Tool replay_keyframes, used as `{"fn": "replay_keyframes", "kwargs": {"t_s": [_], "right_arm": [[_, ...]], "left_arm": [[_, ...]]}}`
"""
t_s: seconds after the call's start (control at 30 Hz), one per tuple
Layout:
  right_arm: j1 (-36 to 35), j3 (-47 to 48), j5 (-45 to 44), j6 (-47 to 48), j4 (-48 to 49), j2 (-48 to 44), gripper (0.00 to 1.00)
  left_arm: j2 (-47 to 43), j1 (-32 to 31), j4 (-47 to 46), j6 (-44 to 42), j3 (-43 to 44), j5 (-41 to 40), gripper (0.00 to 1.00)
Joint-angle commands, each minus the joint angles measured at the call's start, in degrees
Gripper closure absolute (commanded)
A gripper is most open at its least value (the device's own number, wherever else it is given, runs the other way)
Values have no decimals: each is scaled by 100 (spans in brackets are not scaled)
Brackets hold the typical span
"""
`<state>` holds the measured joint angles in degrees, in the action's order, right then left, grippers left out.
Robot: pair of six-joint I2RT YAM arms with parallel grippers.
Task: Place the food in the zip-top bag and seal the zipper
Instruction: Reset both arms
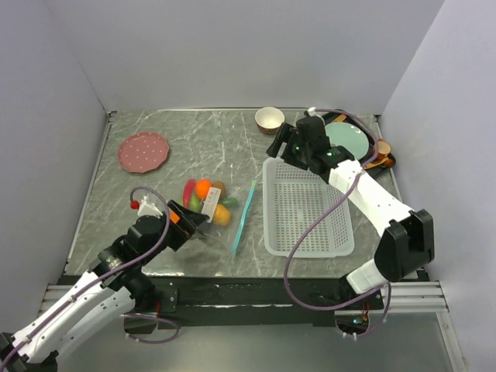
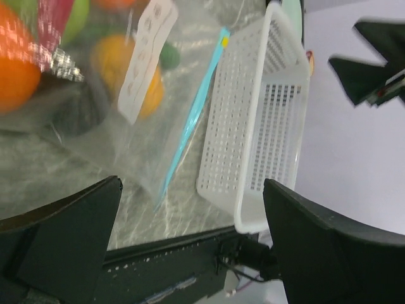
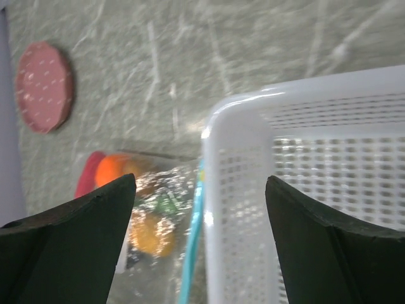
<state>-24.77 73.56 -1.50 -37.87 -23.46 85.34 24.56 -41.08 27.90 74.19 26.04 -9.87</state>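
Left gripper [image 2: 192,183] and right gripper [image 3: 199,180] spread wide, gripping nothing. Food [image 2: 16,76] inside zip-top bag [image 2: 126,155] blurred, partly cut off.

Upper left, left wrist view: a round orange toy fruit [image 2: 14,73] is blurring and running off the edge.

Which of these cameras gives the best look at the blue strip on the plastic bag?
The left wrist view: the zipper runs large and nearly end to end beside the white basket. The top view shows the zipper whole but small; the right wrist view catches only a blurred stretch at the basket's edge.
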Motion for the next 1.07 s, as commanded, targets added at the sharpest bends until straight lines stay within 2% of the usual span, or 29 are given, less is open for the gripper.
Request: {"fn": "replay_keyframes", "kwargs": {"t_s": [0.0,0.33,0.53,0.6,0.67,0.77,0.83,0.87,0.93,0.97,1.0,1.03], "right_arm": [[393,-359,-781,376,-273,-518,7],[1238,-1098,-878,649,-378,-1124,3],[1502,-1590,-1177,789,-317,-1467,0],[1502,-1800,-1554,842,-212,-1607,0],[1502,-2133,-1660,1026,104,-1985,0],[1502,-2511,-1766,1324,544,-2460,0],[1502,-2627,-1810,1457,745,-2627,0],[1502,-2723,-1836,1666,842,-2654,0],[1502,-2794,-1810,1747,1018,-2689,0],[1502,-2794,-1871,1722,1045,-2698,0],[1502,-2786,-1994,1695,1072,-2698,0],[1502,-2794,-2091,1712,1168,-2698,0]], "left_arm": [[540,-14,427,-940,891,-734,1],[2753,-5,857,-2365,2914,-1631,1],[3712,21,402,-3401,3784,-1431,1],[3959,117,330,-3779,4169,-1404,1],[4337,275,304,-4235,4478,-881,1],[4864,942,610,-4562,5304,-184,1],[5006,1715,550,-4563,5596,299,1],[4989,2292,245,-4528,5474,519,1],[4875,2866,-55,-4318,5237,1134,1],[4848,3356,-379,-4247,4966,1319,1],[4805,3552,-460,-4194,4867,1582,1],[4778,3702,-522,-4124,4788,1480,0]]}}
